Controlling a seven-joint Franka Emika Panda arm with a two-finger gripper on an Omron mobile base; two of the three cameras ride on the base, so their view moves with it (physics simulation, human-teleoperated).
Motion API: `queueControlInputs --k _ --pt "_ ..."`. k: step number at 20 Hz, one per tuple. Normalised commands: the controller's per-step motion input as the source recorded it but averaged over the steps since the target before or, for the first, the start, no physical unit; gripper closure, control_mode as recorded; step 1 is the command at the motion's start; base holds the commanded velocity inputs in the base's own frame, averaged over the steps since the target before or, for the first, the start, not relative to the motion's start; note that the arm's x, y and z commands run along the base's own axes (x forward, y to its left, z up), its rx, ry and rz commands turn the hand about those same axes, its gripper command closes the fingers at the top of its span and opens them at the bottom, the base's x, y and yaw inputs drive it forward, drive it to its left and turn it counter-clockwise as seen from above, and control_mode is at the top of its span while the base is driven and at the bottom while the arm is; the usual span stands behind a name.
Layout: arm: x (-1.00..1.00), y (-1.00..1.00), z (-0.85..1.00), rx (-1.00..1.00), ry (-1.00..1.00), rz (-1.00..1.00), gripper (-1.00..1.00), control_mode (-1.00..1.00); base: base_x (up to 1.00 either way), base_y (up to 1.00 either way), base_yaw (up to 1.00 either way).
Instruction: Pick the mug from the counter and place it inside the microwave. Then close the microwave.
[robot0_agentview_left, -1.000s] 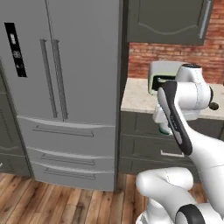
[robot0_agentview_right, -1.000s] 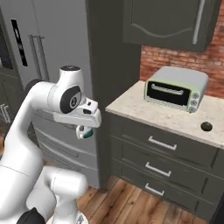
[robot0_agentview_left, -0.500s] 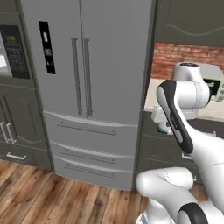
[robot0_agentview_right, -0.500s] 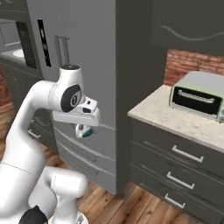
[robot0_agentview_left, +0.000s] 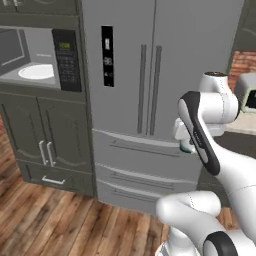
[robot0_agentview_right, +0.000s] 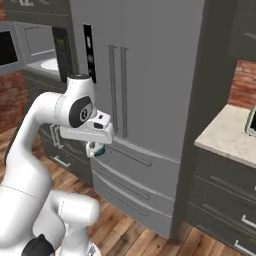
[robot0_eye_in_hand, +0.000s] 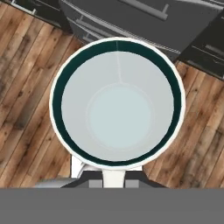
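My pincer (robot0_agentview_right: 95, 150) is closed on the mug (robot0_agentview_right: 96, 150), which hangs under my hand in front of the grey fridge (robot0_agentview_left: 150, 75), above the wooden floor (robot0_eye_in_hand: 26, 87). Looking down along my fingers, I see straight into the mug (robot0_eye_in_hand: 117, 103): its white rim is round, its inside pale, and it is caught at the near edge by my pincer. From the left side the mug (robot0_agentview_left: 186, 148) shows as a small green-tinted bit beside my forearm. The microwave (robot0_agentview_left: 37, 60) is far to the left, its door swung open, the white plate (robot0_agentview_left: 36, 71) inside. The counter (robot0_agentview_right: 227, 135) lies off to the right, well apart from the mug.
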Motion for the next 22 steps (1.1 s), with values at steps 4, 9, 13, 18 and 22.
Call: queueControlInputs --k 4,9,13,18,22 --pt "0.00 0.00 0.00 0.00 0.00 0.00 1.00 1.00 0.12 1.00 0.03" --pt "0.00 0.00 0.00 0.00 0.00 0.00 1.00 1.00 0.28 0.82 0.00" --pt "0.00 0.00 0.00 0.00 0.00 0.00 1.00 1.00 0.32 0.74 0.00" --pt "0.00 0.00 0.00 0.00 0.00 0.00 1.00 1.00 0.36 0.65 -0.02" --pt "0.00 0.00 0.00 0.00 0.00 0.00 1.00 1.00 0.37 0.55 -0.14"
